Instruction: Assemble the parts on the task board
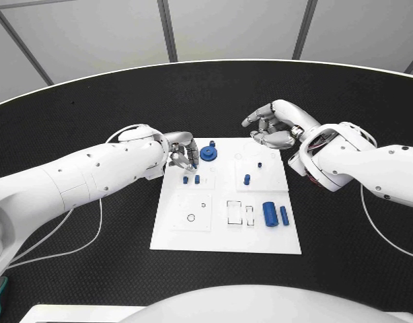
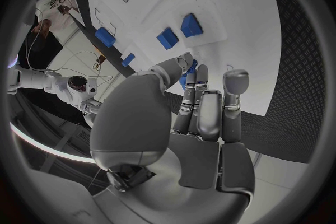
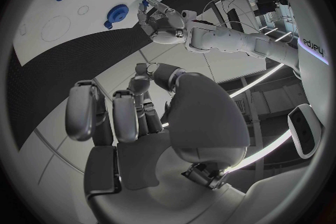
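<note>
The white task board (image 1: 226, 235) lies in the middle of the table. My left hand (image 1: 179, 156) hovers over its far left corner, thumb and fingertips together on what looks like a small blue part (image 2: 189, 71). Beside it a round blue part with a peg (image 1: 210, 154) stands in the board. Two small blue pieces (image 1: 191, 180) sit just nearer, and a blue peg (image 1: 246, 179) stands mid-board. Two blue cylinders (image 1: 276, 214) lie at the right edge. My right hand (image 1: 274, 128) floats off the far right corner, fingers curled in and empty.
The black table (image 1: 90, 256) has a pale curved rim (image 1: 32, 94) at the back. Thin cables (image 1: 81, 222) trail from both arms onto the mat at either side of the board. Outlined slots and a small ring mark (image 1: 194, 217) show on the near half of the board.
</note>
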Robot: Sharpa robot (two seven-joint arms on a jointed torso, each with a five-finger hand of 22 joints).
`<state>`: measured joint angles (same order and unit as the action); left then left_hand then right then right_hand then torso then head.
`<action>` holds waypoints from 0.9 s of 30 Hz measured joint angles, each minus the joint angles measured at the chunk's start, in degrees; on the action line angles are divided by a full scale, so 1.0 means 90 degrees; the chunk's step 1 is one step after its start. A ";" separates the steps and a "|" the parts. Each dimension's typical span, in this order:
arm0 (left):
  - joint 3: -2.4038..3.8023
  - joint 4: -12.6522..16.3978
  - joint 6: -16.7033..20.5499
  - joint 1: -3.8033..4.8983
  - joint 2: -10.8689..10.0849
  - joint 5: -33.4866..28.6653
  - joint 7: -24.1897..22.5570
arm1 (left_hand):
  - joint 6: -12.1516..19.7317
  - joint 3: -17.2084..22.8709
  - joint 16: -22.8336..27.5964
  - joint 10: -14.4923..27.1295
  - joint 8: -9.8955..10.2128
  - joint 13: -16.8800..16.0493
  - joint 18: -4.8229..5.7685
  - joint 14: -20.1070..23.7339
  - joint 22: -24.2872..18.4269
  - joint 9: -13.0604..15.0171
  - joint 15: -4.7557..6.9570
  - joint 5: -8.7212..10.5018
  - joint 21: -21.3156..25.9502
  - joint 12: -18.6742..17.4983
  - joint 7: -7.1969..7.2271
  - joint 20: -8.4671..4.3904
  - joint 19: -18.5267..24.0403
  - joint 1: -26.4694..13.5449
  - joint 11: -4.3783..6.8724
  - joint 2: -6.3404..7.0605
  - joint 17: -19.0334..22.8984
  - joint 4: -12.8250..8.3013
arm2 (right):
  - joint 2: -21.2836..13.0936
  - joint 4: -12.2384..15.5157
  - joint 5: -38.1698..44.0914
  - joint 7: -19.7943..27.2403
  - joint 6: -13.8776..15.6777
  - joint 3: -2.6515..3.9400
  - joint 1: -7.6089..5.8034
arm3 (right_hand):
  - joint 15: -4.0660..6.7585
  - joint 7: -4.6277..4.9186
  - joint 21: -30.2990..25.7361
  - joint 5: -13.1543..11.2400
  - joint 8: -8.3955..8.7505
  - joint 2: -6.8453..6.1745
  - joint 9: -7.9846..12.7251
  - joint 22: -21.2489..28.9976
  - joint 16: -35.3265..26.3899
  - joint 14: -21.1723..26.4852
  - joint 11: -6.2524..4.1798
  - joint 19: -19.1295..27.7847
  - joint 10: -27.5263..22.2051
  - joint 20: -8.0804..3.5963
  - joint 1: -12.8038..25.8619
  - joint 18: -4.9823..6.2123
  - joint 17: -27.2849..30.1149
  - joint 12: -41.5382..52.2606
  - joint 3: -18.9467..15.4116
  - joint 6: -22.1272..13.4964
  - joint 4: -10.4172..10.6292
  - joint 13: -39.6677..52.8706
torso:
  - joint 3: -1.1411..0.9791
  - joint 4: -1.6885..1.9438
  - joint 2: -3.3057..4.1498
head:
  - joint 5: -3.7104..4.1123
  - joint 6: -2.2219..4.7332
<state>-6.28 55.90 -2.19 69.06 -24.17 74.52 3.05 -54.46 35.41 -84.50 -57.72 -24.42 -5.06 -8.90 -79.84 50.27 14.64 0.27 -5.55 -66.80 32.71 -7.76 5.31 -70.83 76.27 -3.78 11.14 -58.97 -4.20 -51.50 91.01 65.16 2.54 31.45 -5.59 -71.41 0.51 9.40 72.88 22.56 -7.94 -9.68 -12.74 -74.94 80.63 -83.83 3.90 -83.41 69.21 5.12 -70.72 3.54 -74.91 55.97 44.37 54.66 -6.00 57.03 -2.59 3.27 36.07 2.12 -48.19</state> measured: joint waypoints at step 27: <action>0.0000 0.0024 -0.0015 0.0000 -0.0054 -0.0083 0.0080 | 0.0310 -0.0053 0.0000 0.0044 0.0301 0.0010 0.0000 0.0023 -0.0050 0.0006 -0.0068 0.0000 0.0025 -0.0142 -0.0105 0.0040 0.0040 -0.0032 -0.0091 0.0153 0.0041 -0.0052 | -0.0002 -0.0008 0.0000 0.0003 0.0024 0.0000 0.0000 | 0.0019 0.0000 -0.0037 0.0000 0.0000 0.0000 -0.0007 0.0001 -0.0032 -0.0019 0.0000 0.0000 0.0000 0.0000 0.0000 0.0001 0.0001 -0.0026 0.0000 0.0000 0.0000 -0.0060 | 0.0000 0.0002 0.0004 | 0.0015 -0.0026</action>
<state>-6.28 56.11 -2.33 69.06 -24.66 73.78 3.77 -51.67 34.94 -84.50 -57.33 -21.71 -4.97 -8.90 -79.64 49.81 14.69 -0.34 -5.55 -66.57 31.44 -8.70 5.67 -70.47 75.99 -4.61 12.51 -58.60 -4.67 -51.52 90.94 65.16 2.57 31.66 -5.59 -71.41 0.68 9.40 72.54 22.56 -7.94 -9.68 -12.80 -74.93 80.35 -84.00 3.90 -83.42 69.21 5.12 -70.72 3.55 -74.91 55.74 44.37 54.66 -6.00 56.49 -2.59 3.30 36.10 2.26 -48.42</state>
